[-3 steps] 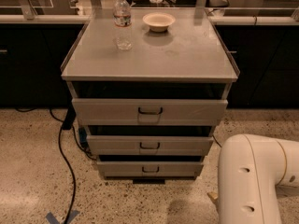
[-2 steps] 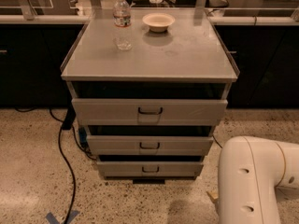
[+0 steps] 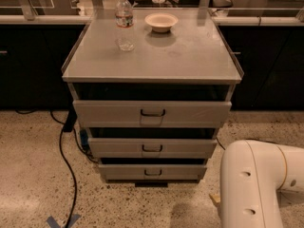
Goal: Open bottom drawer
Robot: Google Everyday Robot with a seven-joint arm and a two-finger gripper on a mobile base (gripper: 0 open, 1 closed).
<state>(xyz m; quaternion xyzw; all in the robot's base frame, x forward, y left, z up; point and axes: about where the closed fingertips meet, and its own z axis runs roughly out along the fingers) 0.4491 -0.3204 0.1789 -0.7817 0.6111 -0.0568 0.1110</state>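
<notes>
Grey cabinet top [image 3: 190,56]: water bottle [image 3: 125,23], bowl [image 3: 161,22] at rear.

Arm shell [image 3: 259,189]: we see a smooth, cream-white casing, rounded like a thick bent tube.
Recesses [image 3: 244,174]: we count 2 small dark oval slots on the near face, 1 above the other, and a 3rd further right.
Seam [image 3: 284,167]: a thin yellowish ring divides the 2 shell sections.
Tab [image 3: 214,199]: a small tan piece juts out at the shell's lower left edge.
Gripper: mostly hidden behind the shell.
</notes>
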